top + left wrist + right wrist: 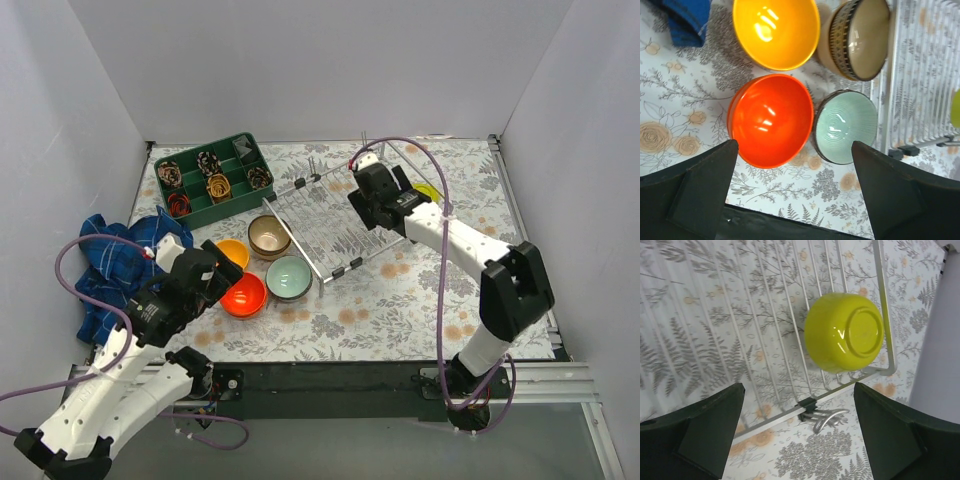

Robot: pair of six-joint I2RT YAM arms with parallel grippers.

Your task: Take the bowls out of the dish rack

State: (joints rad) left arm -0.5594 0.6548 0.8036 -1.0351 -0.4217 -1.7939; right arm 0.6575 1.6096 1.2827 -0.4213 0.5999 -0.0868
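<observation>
Hovers, as to the left gripper point(794, 146), jaws spread wide and empty, directly over the glossy red-orange round bowl point(771, 120). Shows that bowl mouth-up on the floral-patterned tablecloth point(400, 300), close-packed with three more: at 12 o'clock the glossy orange-yellow bowl point(776, 31), at 3 o'clock the pale grey-green ribbed bowl point(846, 126), at 1 o'clock the beige bowl with a dark patterned band point(860, 37). Puts the cluster just beside the silver wire-grid dish rack point(312, 215), at its 8 o'clock, probably to keep carries short and within the left arm's reach. Holds the right gripper point(799, 387) equally wide and empty above the rack's 3 o'clock corner. Looks down there on the glossy lime green bowl point(845, 332), base-up against the raised side wire, likely for draining. Marks it as the only bowl visible in the rack; calls for a straddle of its rounded wall, with care against slip on the glaze.
</observation>
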